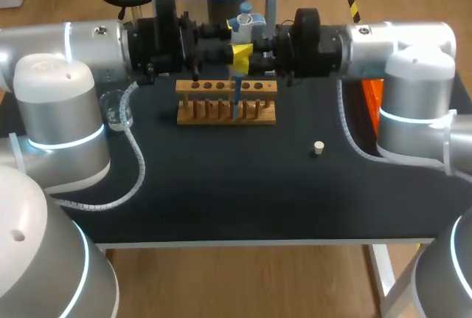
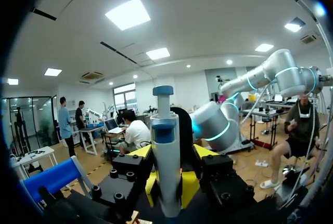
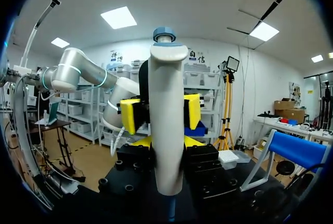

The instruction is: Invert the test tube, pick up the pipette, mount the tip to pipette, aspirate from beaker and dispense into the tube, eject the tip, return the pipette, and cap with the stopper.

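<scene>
Beaker (image 1: pixel 118 109) at far left of the table (image 1: pixel 221 192), well apart from the work. The left gripper (image 2: pixel 173 154) comes in level from the left and is opening around the upper body of the pipette (image 1: pixel 244 20), a yellow tip on either side. The pipette stands upright, long axis vertical, with its button uppermost and its thin lower end pointing down into the wooden rack (image 1: pixel 221 115) at a hole right of middle; whether a tube stands there cannot be told. The right gripper (image 3: pixel 167 142) comes in level from the opposite side and appears closed on the same body, lower down. Both hands are thus equally near, and any coming move – judged the right gripper taking the pipette out of the left – runs to the right. The stopper (image 1: pixel 318 147) lies loose at right, near the right arm.
</scene>
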